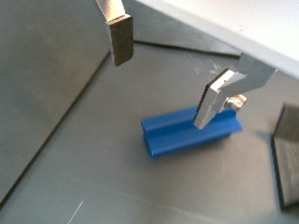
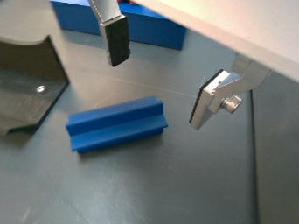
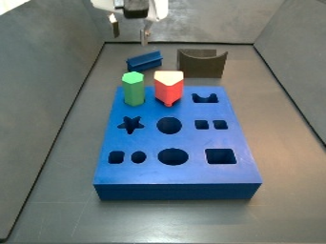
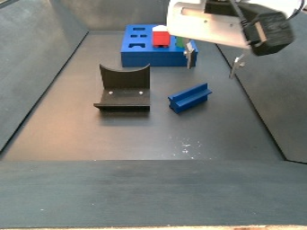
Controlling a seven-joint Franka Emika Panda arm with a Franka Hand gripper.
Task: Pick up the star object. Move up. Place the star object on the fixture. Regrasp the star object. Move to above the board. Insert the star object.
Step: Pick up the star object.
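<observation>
One star object (image 2: 117,126) lies flat beneath one gripper (image 2: 162,73), jaws apart.

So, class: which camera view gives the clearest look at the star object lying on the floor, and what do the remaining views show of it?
A wrist view shows the star object whole, ridges clear, below the open gripper. In the other wrist picture a finger covers part of it. A side view shows it small but whole beside the fixture; another shows it tiny behind the board.
</observation>
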